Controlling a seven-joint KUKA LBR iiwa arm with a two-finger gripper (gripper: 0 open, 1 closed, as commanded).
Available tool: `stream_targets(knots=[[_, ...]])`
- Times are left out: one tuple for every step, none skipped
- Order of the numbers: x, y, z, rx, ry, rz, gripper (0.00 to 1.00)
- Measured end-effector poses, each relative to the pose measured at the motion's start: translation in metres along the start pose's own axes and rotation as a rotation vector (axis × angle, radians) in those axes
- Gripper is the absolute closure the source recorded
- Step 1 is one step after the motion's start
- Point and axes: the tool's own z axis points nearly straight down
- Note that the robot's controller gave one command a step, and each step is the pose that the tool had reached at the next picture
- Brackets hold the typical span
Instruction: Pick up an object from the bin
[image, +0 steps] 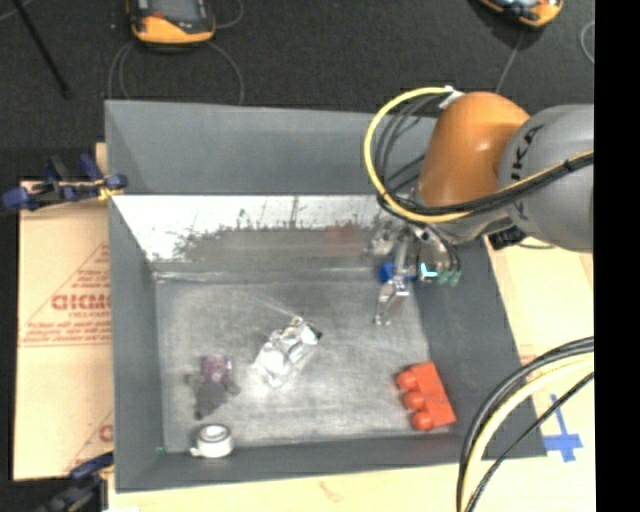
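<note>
Red block (425, 396) by the bin's (250, 150) near right corner; crumpled clear wrapper (283, 352) mid-floor; small purple thing (213, 372) toward the left wall; white ring (212, 438) in the near left corner.

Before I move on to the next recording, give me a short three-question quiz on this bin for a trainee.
1. True or false: the white ring lies in the lower left corner of the bin as the camera view shows it, well apart from the red block.
2. Which thing lies nearest the gripper? A) the white ring B) the red block C) the small purple thing
3. Fill in: in the camera view, the crumpled clear wrapper lies to the ____ of the red block.

Key: 1 true; 2 B; 3 left.
</note>
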Motion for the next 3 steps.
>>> stream_targets(knots=[[0.018,0.039,-0.098,0.0,-0.016,-0.052,0.0],[0.05,0.117,-0.007,0.0,-0.001,-0.133,0.0],[0.058,0.121,0.076,0.001,-0.014,-0.265,0.0]])
